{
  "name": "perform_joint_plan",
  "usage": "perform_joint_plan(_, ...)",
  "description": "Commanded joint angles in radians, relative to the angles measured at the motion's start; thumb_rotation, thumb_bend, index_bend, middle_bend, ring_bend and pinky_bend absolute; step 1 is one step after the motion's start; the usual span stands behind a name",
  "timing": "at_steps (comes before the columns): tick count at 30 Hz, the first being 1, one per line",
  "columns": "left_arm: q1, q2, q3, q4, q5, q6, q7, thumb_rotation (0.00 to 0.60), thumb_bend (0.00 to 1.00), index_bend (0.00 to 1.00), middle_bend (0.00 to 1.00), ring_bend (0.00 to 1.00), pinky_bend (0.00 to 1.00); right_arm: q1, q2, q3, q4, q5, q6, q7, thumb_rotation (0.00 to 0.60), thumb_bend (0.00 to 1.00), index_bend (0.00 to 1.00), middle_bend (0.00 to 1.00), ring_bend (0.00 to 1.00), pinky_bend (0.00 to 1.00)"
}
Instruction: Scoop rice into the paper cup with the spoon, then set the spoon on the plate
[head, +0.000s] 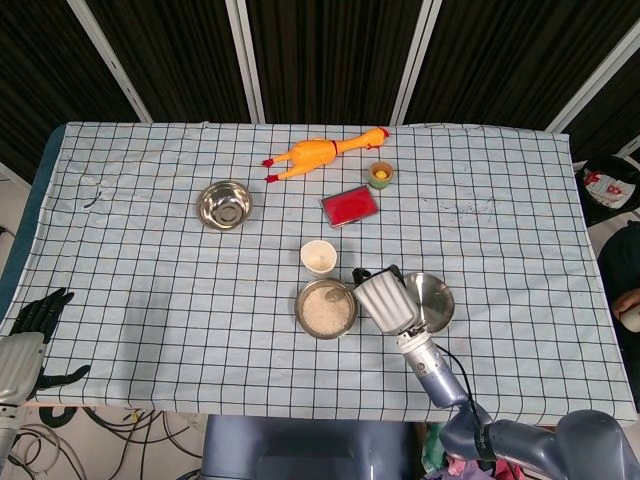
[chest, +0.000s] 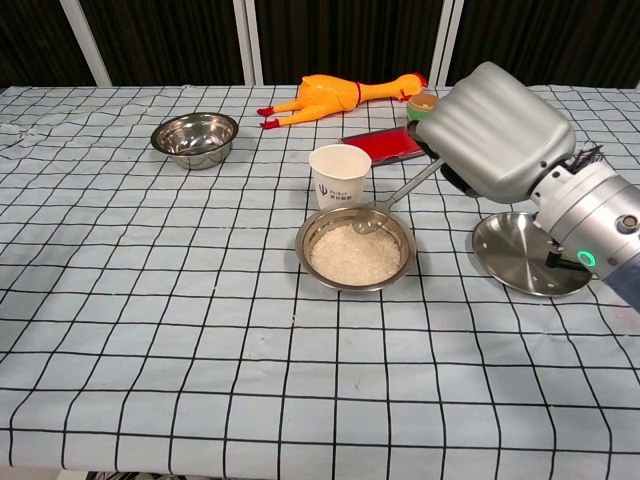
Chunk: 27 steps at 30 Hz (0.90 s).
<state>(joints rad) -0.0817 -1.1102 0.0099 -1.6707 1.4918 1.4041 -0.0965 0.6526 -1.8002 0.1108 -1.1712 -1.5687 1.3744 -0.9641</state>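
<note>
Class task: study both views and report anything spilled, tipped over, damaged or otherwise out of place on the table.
Nothing looks spilled: no stray rice shows on the cloth around the rice bowl, and the paper cup stands upright. The one oddity is the rubber chicken lying on its side at the far edge, unrelated to scooping.

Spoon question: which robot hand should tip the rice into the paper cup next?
The right hand. It already holds the spoon, whose bowl hangs over the rice bowl, right beside the paper cup. The left hand hovers above the table's near left corner, holding nothing.
</note>
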Motion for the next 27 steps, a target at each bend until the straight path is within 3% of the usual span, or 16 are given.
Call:
perform_joint_plan(1,0.000,0.000,0.001,-0.001,0.000,-0.001,0.000,0.600,0.01,0.00,0.00,0.00,0.00,-0.004,-0.009,-0.002,0.020,-0.006,0.001,0.008,0.600,0.41,0.64,1.00,1.00,1.00)
perform_joint_plan(12,-0.001,0.002,0.001,-0.002,0.001,-0.002,-0.003,0.600,0.01,0.00,0.00,0.00,0.00,0.000,-0.025,0.005,0.080,-0.025,0.004,0.006,0.600,0.42,0.64,1.00,1.00,1.00)
perform_joint_plan(27,-0.002,0.004,0.003,-0.003,0.002,-0.003,-0.010,0.600,0.01,0.00,0.00,0.00,0.00,-0.018,-0.057,-0.028,0.138,-0.061,0.005,0.040,0.600,0.42,0.64,1.00,1.00,1.00)
